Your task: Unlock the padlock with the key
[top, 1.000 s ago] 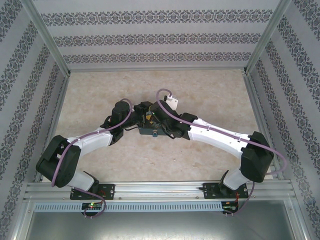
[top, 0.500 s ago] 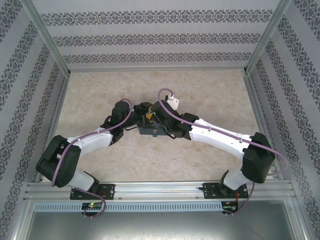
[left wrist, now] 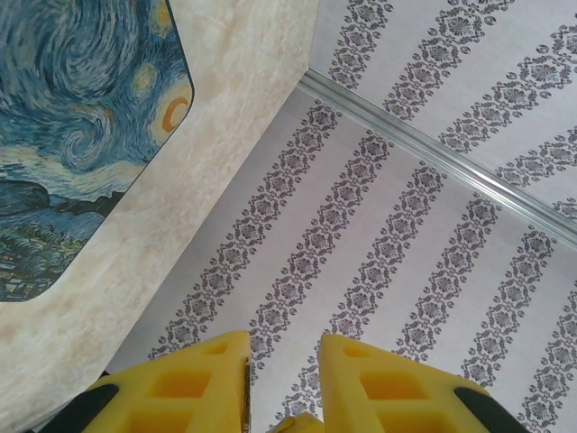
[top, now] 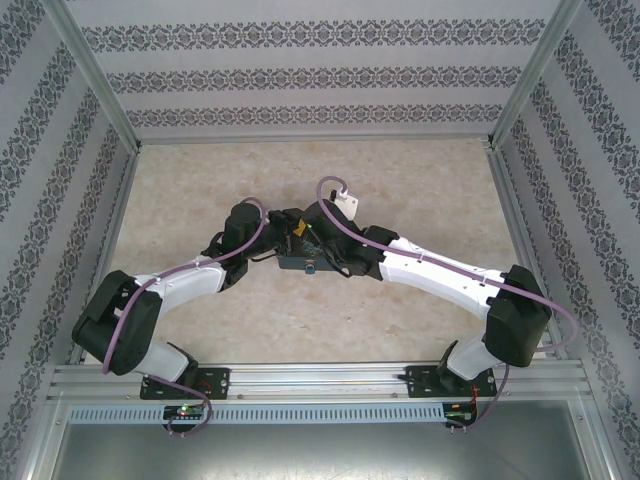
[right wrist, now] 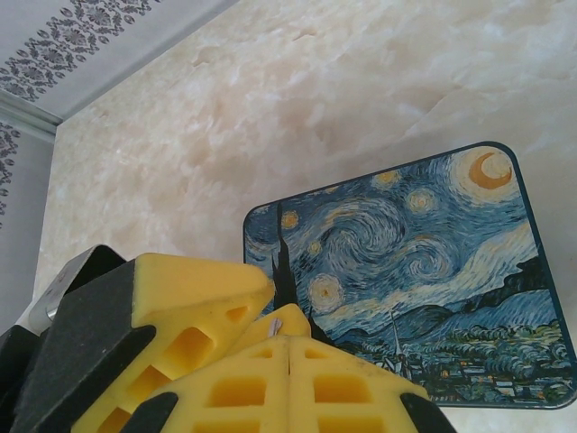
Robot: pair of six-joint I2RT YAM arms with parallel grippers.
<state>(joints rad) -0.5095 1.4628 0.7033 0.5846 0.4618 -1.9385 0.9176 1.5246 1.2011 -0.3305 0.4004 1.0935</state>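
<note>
From above, you look down on a pale marbled table (top: 430, 190). Your left arm (top: 180, 285) and right arm (top: 440, 272) bend inward from the near edge. Their wrists meet at mid-table over a dark box (top: 295, 263), much of which they cover. At the box's near edge sits a tiny greyish thing, apparently the padlock (top: 311, 267). It is too small for you to tell whether it is fastened.

On the left wrist camera, the left gripper (left wrist: 283, 352) rises from the bottom edge. Its two yellow fingers stand a little apart, released. A patterned wall (left wrist: 406, 225) shows through the narrow gap, and a yellow fingertip of the right gripper shows between them at the bottom edge. The box's lid, painted with a swirling blue and yellow night sky, sits in the upper left corner, flat on the table and off to the left of the fingers.

On the right wrist camera, the right gripper (right wrist: 281, 325) sits at the bottom centre, its yellow fingers clenched and the pads meeting along a thin seam. You cannot tell whether anything thin is pinched in that seam. Beyond the fingers and to their right, the painted box lies flat on the table, its rounded corners and crescent moon plain to see.
</note>
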